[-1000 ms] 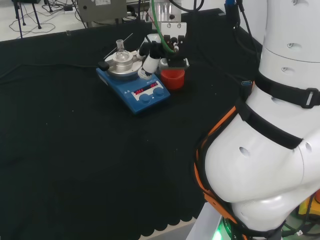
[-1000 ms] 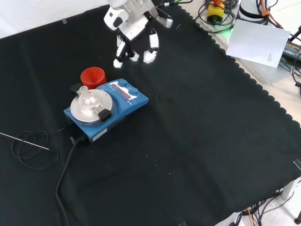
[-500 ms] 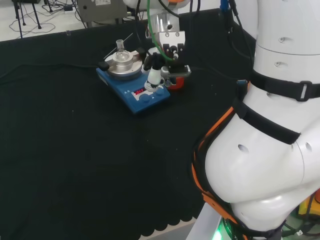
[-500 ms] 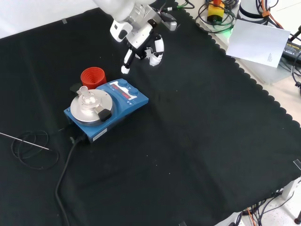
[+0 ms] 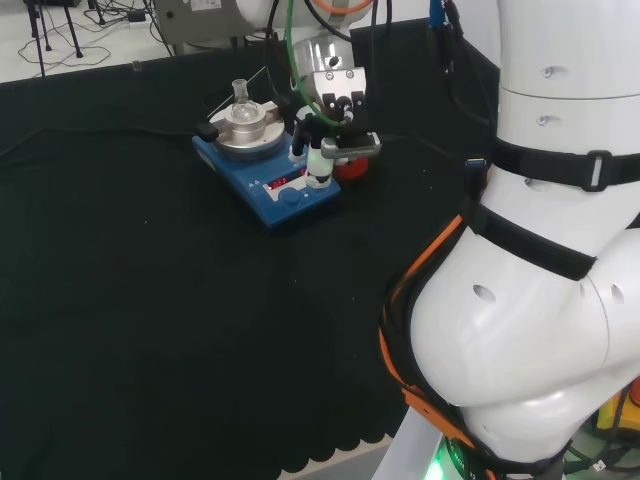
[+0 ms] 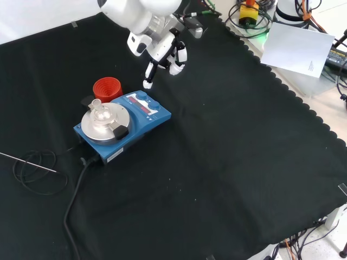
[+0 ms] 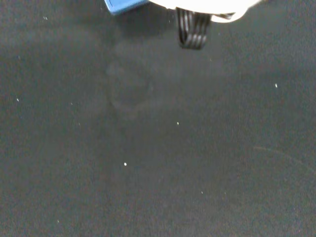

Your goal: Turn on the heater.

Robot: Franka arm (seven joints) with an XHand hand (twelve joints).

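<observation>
Hand (image 6: pixel 162 51) hangs over the knob end of the blue heater (image 6: pixel 123 126), one finger (image 6: pixel 147 80) stretched straight down, the others curled back toward the palm; it holds nothing. Pointing pose suits pressing or nudging a control rather than gripping. In the head view the fingertip sits right at the control panel, near the red display (image 5: pixel 287 181) and the two blue knobs (image 5: pixel 290 192); whether it touches, I cannot tell.

Heater stands on the black-clothed surface (image 6: pixel 227 162), control face turned toward the arm, so the knobs are reachable from above. A small glass flask (image 6: pixel 99 110) sits on the round metal top plate (image 6: pixel 105 123). Red ribbed ring (image 6: pixel 107 88) stands just beside the heater. Power cable (image 6: pixel 76 189) trails off across the cloth.
</observation>
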